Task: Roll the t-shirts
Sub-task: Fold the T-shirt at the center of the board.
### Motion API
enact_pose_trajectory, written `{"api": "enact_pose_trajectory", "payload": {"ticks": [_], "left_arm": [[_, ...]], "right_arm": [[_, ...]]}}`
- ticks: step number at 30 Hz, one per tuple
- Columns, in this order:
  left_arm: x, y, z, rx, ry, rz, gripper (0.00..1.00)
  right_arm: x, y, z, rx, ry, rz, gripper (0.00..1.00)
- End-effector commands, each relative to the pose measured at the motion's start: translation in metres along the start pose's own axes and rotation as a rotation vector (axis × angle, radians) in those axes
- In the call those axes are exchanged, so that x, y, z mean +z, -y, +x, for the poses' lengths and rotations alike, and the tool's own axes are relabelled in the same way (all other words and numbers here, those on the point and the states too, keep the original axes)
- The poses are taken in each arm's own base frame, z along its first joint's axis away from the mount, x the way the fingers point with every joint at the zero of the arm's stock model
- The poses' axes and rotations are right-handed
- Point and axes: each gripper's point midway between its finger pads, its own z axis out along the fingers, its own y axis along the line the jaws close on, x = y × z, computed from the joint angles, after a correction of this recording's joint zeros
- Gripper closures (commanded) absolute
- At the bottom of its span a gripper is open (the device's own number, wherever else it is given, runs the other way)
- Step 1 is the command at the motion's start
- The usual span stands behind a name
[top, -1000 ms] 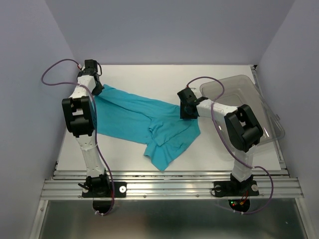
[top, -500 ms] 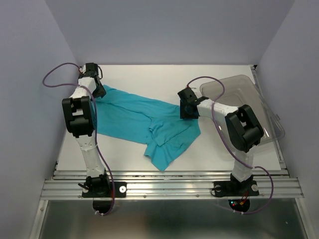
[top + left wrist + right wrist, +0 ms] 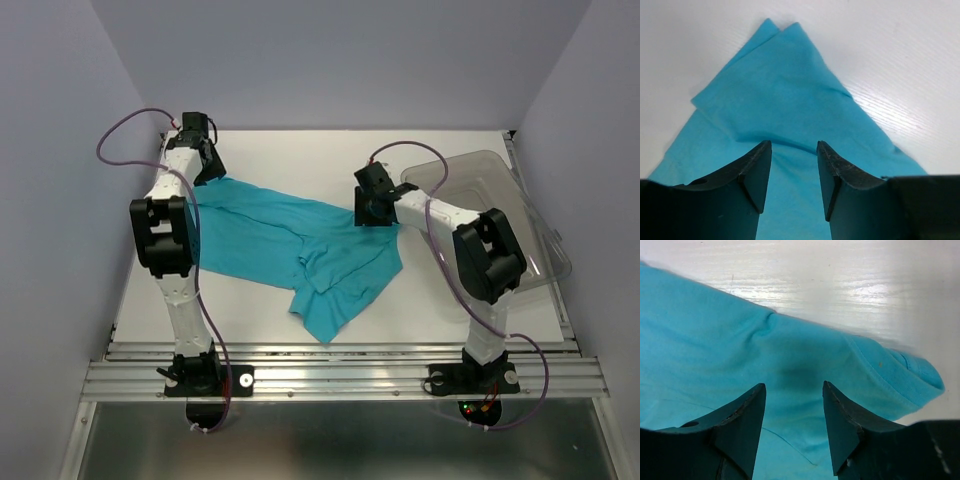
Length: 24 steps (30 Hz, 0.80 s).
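Left hand (image 3: 794,150) half open and empty, above the pointed corner of the teal t-shirt (image 3: 270,235) at 10 o'clock, right hand (image 3: 794,390) likewise parted, gripping nothing — over its 2 o'clock edge, cloth rumpled mid-surface (image 3: 450,305), clear bin (image 3: 520,205) at 3 o'clock.

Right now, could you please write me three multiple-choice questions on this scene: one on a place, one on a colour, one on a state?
1. Where does the clear bin stand?
A. on the right side of the table
B. at the near edge, in the middle
C. on the left side

2. What colour is the t-shirt?
A. red
B. teal
C. black

3. How is the left claw?
A. shut on the fabric
B. open above the t-shirt
C. open inside the bin

Answers:
1 A: the top view shows it at the right edge.
2 B: every view shows teal fabric.
3 B: the left wrist view shows its jaws apart, with the shirt's corner lying flat below.
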Motion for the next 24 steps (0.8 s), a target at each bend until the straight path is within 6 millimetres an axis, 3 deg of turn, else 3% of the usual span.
{"api": "enact_pose_trajectory", "payload": {"ticks": [1, 13, 17, 23, 24], "left_arm": [[0.009, 0.015, -0.005, -0.005, -0.004, 0.055, 0.48], [0.062, -0.003, 0.02, 0.051, -0.112, -0.064, 0.48], [0.078, -0.006, 0.023, 0.055, -0.131, -0.079, 0.48], [0.088, 0.012, 0.004, 0.037, -0.105, -0.025, 0.48], [0.084, 0.018, -0.007, 0.031, -0.079, -0.008, 0.48]], "right_arm": [[0.015, -0.006, -0.005, 0.001, -0.008, -0.009, 0.45], [0.069, 0.008, -0.007, -0.076, -0.007, 0.122, 0.45], [0.085, 0.022, -0.018, -0.057, -0.001, 0.157, 0.45], [0.106, 0.034, -0.042, -0.069, 0.031, 0.19, 0.45], [0.108, 0.034, -0.056, -0.066, 0.057, 0.189, 0.45]]}}
